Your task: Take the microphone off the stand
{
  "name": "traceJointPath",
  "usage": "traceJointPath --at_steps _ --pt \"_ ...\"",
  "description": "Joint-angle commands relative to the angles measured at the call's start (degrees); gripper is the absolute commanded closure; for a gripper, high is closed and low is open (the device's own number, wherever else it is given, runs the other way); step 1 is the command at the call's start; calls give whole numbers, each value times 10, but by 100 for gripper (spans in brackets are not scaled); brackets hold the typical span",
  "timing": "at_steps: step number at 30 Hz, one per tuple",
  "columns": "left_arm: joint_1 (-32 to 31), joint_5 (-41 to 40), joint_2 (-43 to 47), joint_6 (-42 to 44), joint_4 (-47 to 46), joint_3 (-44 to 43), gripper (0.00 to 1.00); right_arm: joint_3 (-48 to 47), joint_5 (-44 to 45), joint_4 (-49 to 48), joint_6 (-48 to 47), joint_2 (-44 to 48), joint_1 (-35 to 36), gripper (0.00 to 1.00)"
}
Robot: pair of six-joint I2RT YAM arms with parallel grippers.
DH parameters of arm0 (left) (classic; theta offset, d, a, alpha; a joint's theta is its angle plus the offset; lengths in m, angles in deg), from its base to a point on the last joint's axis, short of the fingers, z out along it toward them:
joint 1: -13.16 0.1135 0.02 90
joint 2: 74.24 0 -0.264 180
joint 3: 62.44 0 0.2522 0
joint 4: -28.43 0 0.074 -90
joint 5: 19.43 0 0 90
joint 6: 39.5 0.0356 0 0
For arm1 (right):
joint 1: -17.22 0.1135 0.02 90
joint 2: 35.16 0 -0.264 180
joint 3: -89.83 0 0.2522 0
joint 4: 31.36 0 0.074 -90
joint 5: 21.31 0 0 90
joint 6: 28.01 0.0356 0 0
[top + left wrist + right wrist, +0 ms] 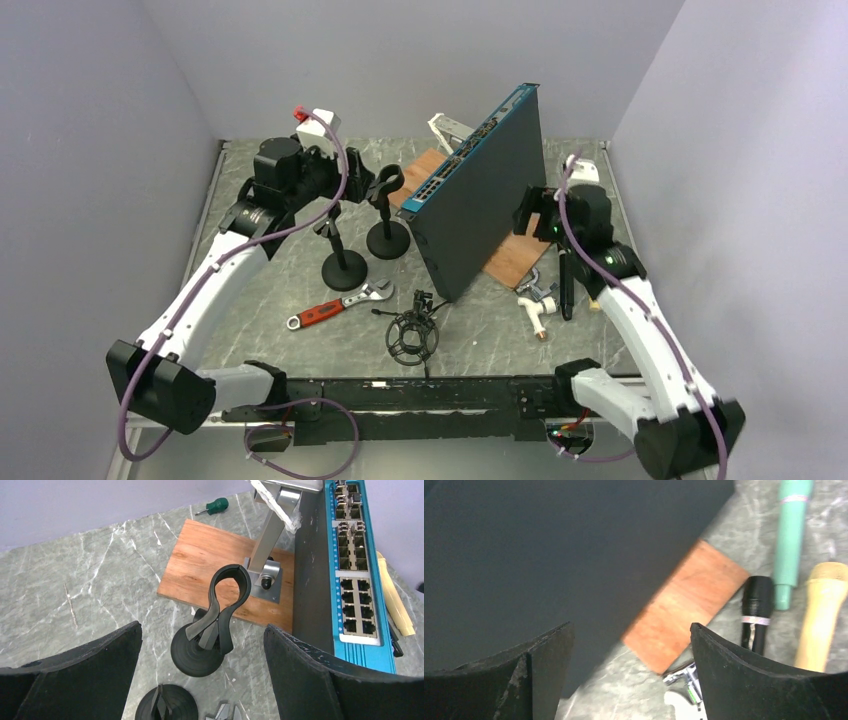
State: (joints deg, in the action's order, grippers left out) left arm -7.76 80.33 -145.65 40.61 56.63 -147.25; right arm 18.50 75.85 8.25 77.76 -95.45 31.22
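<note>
Two black microphone stands are on the table. The farther stand (388,240) has an empty clip (229,587) on a round base (199,654). The nearer stand (345,270) shows at the bottom of the left wrist view (164,706), also with no microphone in it. My left gripper (355,185) is open and empty above and to the left of the farther stand, with the farther clip ahead of its fingertips (202,626). A black microphone (567,285) lies on the table at the right (757,607). My right gripper (532,215) is open and empty above the wooden board (631,625).
A blue-edged network switch (480,195) leans upright on a wooden board (515,260). A red-handled wrench (338,306), a black shock mount (413,335) and a white fitting (538,308) lie in front. A teal handle (791,540) and a tan microphone (821,615) lie beside the black one.
</note>
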Motion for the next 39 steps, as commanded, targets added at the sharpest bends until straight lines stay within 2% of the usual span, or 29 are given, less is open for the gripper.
traceJointPath --at_steps 1,4,9,16,20,23,30,39 --pt "-5 -18 44 18 -49 18 6 74 -128 -53 68 123 3 9" --pt "-23 -30 82 30 -82 44 5 119 -198 -77 90 198 2 1" --pt "-78 -57 199 67 -187 127 2 150 -228 -60 96 295 2 0" --pt "-80 -23 401 -12 -195 234 1 172 -166 -44 48 410 2 0" --pt "-79 -44 544 -16 -198 294 1 163 -126 -27 37 440 2 0" --pt "-80 -76 622 -20 -172 305 1 154 -88 -12 40 456 2 0" --pt "-80 -90 673 -12 -88 267 1 143 -51 -14 47 495 2 0" --pt "-79 -118 690 -11 -104 283 1 137 -10 -13 54 507 2 0"
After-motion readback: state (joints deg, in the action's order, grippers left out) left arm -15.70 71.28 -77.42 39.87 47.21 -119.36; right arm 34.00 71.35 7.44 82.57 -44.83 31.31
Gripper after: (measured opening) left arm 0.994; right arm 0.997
